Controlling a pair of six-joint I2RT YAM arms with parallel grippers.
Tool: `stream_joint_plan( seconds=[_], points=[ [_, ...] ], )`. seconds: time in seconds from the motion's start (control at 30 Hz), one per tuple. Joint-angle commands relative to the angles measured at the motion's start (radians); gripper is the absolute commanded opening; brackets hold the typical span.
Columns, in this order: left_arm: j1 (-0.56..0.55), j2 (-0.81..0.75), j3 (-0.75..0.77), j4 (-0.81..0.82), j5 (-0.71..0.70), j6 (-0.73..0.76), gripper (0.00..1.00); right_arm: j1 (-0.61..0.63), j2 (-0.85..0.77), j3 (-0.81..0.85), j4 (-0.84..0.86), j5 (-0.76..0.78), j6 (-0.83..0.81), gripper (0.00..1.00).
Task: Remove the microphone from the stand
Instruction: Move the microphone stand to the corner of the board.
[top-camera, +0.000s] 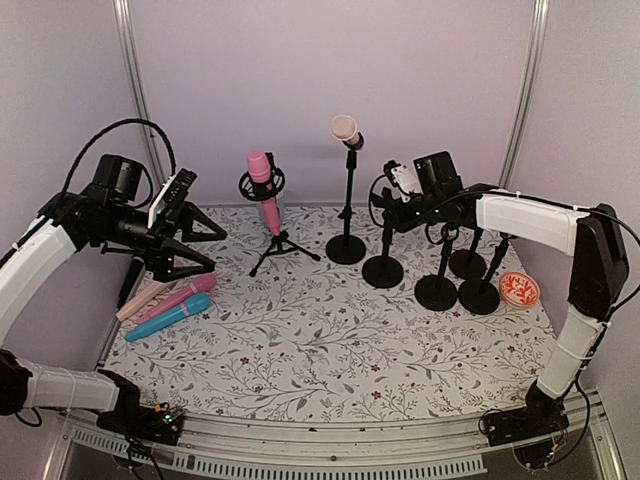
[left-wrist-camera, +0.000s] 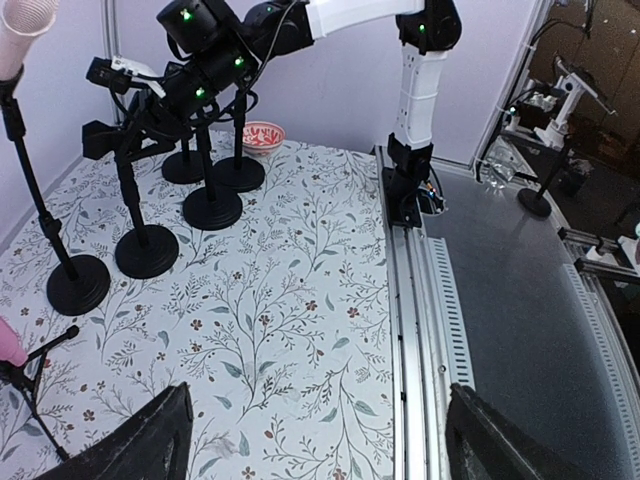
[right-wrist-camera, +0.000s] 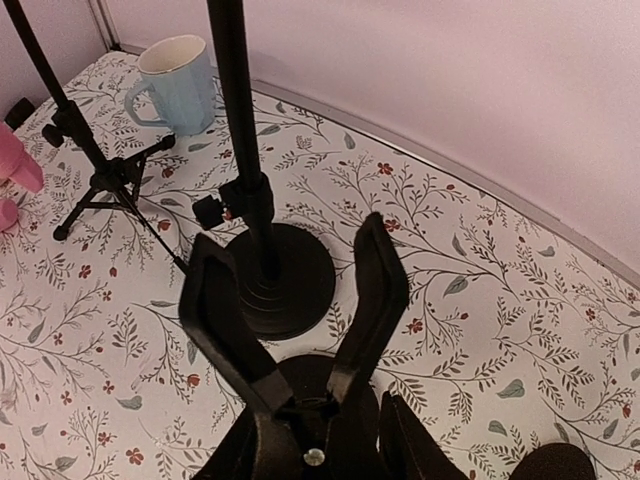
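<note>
Currently, the cream round-headed microphone (top-camera: 345, 128) is seated upright atop the tall black round-based stand (top-camera: 345, 247), left of and above the nearer right gripper (top-camera: 398, 192). Its jaws are partly closed. Left gripper (top-camera: 203, 248) is farther off, jaws wide open.

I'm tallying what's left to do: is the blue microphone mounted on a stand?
No, the blue microphone lies flat on the floral mat at the left, beside a loose pink microphone.

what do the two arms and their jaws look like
The left arm and right arm have white covered links between bulky black joints. Looping black cables run along each. The jaws are slim, flat and black. Small green lights glow on the right arm's joints.
</note>
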Motion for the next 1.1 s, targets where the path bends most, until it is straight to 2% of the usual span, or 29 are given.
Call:
stream_joint_plan(
  seconds=[0.0,0.23,0.4,0.47,0.6,0.67,1.0,1.07],
  points=[
    [0.006,-0.007,0.012,-0.020,0.002,0.010,0.88,-0.033,-0.007,0.020,0.090,0.091,-0.014,0.01],
    [0.007,-0.014,0.015,-0.035,-0.003,0.019,0.88,-0.112,-0.009,0.003,0.202,0.213,-0.018,0.00],
    [0.007,-0.021,0.012,-0.040,-0.003,0.025,0.88,-0.164,-0.016,-0.023,0.213,0.217,0.021,0.00],
    [0.007,-0.018,0.010,-0.040,-0.003,0.027,0.88,-0.173,-0.012,-0.036,0.208,0.210,0.034,0.10],
    [0.007,-0.015,0.013,-0.032,-0.022,0.013,0.95,-0.182,-0.010,-0.061,0.199,0.192,0.063,0.54],
    [0.006,-0.016,0.013,-0.031,-0.034,0.010,0.98,-0.186,-0.017,-0.065,0.196,0.195,0.095,0.69],
    [0.008,-0.001,0.016,-0.034,-0.059,-0.001,0.99,-0.192,-0.091,0.039,0.132,0.281,0.149,0.99],
    [0.009,0.005,0.020,-0.034,-0.070,-0.008,0.99,-0.192,-0.122,0.054,0.124,0.301,0.157,0.99]
  ],
)
